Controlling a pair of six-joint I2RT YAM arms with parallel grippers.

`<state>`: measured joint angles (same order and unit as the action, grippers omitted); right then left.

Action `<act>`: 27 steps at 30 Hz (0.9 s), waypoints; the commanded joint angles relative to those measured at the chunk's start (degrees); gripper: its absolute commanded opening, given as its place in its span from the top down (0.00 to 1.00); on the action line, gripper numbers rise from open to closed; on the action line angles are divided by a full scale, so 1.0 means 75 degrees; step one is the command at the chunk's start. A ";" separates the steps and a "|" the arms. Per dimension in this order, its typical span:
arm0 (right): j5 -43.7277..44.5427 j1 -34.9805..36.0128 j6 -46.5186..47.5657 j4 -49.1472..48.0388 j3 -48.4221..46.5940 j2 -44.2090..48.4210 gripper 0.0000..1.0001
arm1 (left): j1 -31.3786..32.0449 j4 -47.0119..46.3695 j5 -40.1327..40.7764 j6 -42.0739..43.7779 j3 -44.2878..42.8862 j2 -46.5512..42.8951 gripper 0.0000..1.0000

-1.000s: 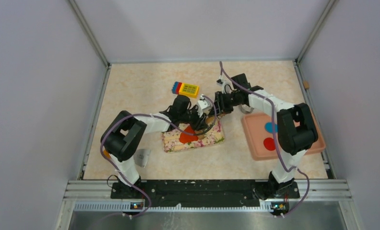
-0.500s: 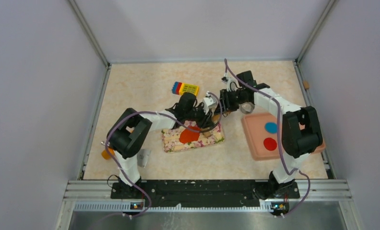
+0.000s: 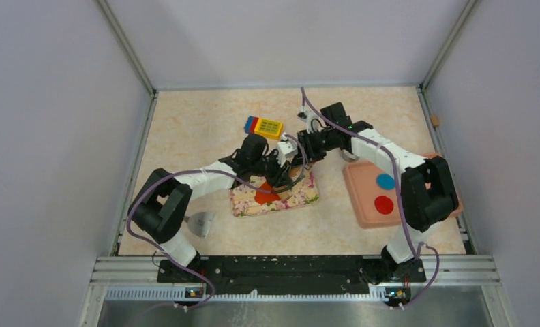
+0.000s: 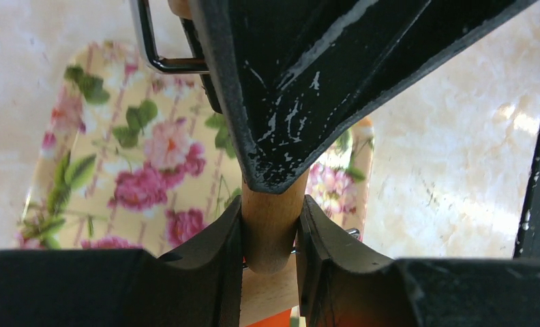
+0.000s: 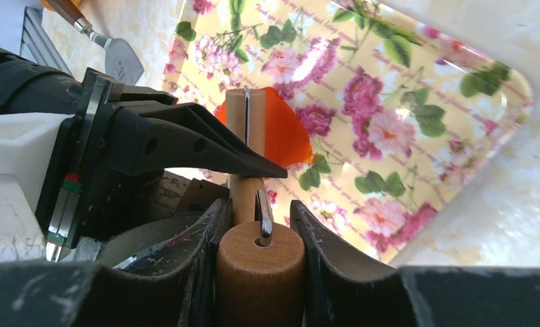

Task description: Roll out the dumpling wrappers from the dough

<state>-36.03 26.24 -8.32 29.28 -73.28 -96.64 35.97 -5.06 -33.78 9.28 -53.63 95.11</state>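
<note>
The dough [image 3: 266, 197] sits a little left of the middle of the overhead view, a flat red-orange patch lying on a floral tray [image 3: 243, 203]. From the right wrist camera it shows as an orange wedge at the centre of the frame, with the wooden rolling pin [image 5: 259, 262] running across it.

Both arms meet over that spot. The left gripper [image 4: 271, 221] is clamped on one wooden end of the pin, its two black fingers pressed against the handle on either side. The right gripper [image 5: 259, 208] squeezes the other end the same way, with a round wooden knob filling the gap between its fingers.

To the right in the overhead view, well apart from the floral tray, lies a pink tray [image 3: 354, 197]. It carries a flat round red wrapper [image 3: 384, 204] and, just above it in the frame, a blue disc [image 3: 386, 181].

Above the floral tray there is a yellow, blue and red toy block [image 3: 264, 126]. At the lower left lies a metal scraper [image 3: 200, 223], close to the left arm's elbow. Everything rests on a pale marbled table [image 3: 199, 129].
</note>
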 commanded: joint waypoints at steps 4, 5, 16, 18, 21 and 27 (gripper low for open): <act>0.0550 0.0205 0.0192 0.0051 -0.0186 -0.0800 1.00 | -0.0462 -0.0364 0.0950 0.0033 0.0569 -0.0150 1.00; 0.0684 0.0205 0.0294 0.0086 -0.0180 -0.0875 1.00 | -0.0461 -0.0428 0.0969 0.0023 0.0550 -0.0003 1.00; 0.1884 -0.0080 0.0772 0.0264 0.0375 -0.1151 1.00 | -0.0365 -0.1223 0.0960 -0.0074 0.0214 0.1490 1.00; 0.1927 -0.0259 0.0770 0.0291 0.0428 -0.1193 1.00 | -0.0365 -0.1227 0.0923 -0.0087 0.0058 0.1640 1.00; 0.1563 -0.0469 0.0735 0.0318 0.0283 -0.1191 1.00 | -0.0359 -0.1188 0.0836 -0.0280 -0.0157 0.1615 1.00; -0.0364 -0.0325 0.0159 0.0496 -0.0738 -0.0818 1.00 | -0.0358 -0.0357 0.0701 -0.1065 -0.0752 0.0312 1.00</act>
<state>-36.67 22.92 -8.78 28.01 -74.96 -103.13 34.72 -12.01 -35.40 7.77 -55.72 103.61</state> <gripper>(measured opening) 0.342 0.326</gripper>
